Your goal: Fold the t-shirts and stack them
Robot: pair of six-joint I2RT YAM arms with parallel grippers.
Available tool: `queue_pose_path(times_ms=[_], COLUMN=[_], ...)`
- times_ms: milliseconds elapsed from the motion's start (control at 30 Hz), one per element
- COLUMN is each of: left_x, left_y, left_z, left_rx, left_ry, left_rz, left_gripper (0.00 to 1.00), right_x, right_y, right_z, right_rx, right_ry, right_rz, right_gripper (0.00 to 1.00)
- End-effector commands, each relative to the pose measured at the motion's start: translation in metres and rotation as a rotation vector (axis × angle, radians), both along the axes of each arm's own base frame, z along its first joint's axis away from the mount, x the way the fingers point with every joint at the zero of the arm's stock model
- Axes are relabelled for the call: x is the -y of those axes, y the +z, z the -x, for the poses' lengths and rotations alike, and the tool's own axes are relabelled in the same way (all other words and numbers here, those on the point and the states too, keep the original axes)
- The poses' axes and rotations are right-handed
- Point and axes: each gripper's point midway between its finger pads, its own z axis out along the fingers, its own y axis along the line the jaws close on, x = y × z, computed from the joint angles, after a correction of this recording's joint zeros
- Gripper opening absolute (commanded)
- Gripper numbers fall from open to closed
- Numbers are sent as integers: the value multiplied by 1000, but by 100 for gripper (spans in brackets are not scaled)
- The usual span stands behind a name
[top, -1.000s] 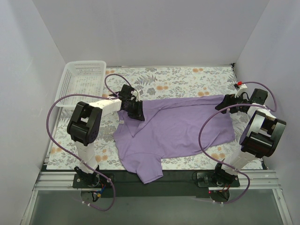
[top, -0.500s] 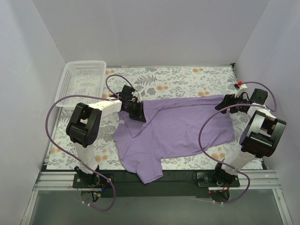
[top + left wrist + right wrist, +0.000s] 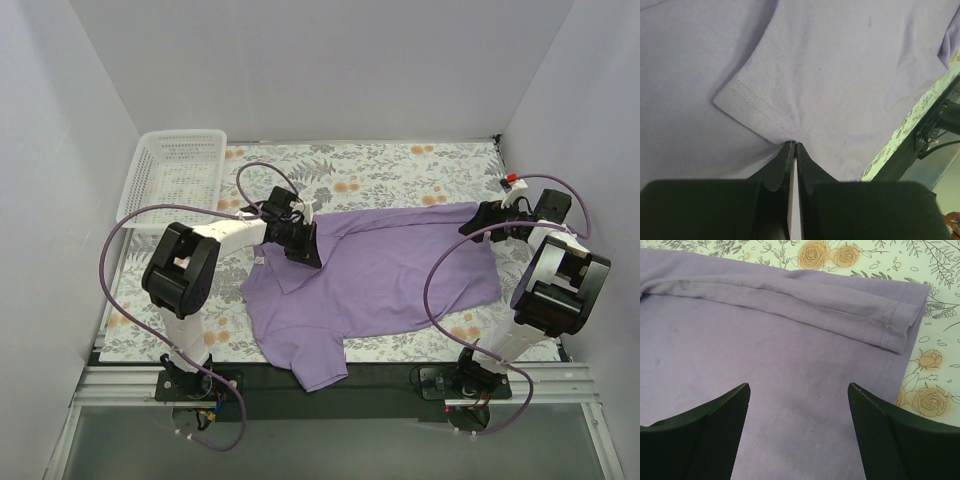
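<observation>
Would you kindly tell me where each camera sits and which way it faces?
Top external: above and behind the bases, looking down on t-shirt, basket and both arms.
Left wrist: on the left arm, looking past the left gripper, shut on the t-shirt.
Right wrist: looking past the open right gripper at the t-shirt's hem.
All share the t-shirt.

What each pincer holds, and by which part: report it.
The left pincer is shut on the t-shirt, pinching fabric at a double-stitched hem edge. The right pincer stands open over the shirt's other end, holding nothing.
</observation>
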Motion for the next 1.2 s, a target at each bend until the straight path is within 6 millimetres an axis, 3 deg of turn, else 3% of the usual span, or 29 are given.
queue_pose_path(times_ms=[0, 200, 233, 300, 333, 533, 667, 967, 1167], left_x=[9, 16, 18, 17, 16, 11, -1, -4, 0], left_y=[18, 14, 12, 10, 9, 39, 43, 12, 7], left_z=[8, 18, 21, 23, 24, 14, -10, -41, -51], left_rx=[39, 31, 28, 33, 32, 152, 229, 152, 154], left_ry=[-51, -88, -98, -98, -96, -59, 90, 214, 210], left_rz=[48, 46, 43, 29, 24, 29, -44, -120, -138], left_gripper=[0, 0, 4, 25, 28, 39, 48, 47, 46], right_x=[-4, -4, -4, -4, -4, -4, -4, -3, -3], right_y=[2, 1, 1, 0, 0, 0, -1, -1, -2], right_z=[4, 4, 4, 4, 4, 4, 4, 4, 5], right_rx=[-3, -8, -7, -9, -8, -8, -14, -12, -14], right_ry=[14, 13, 13, 13, 14, 14, 14, 12, 12], right_rz=[-27, -29, -27, -28, -27, -27, -30, -27, -28], right_gripper=[86, 86, 86, 86, 86, 86, 86, 86, 86])
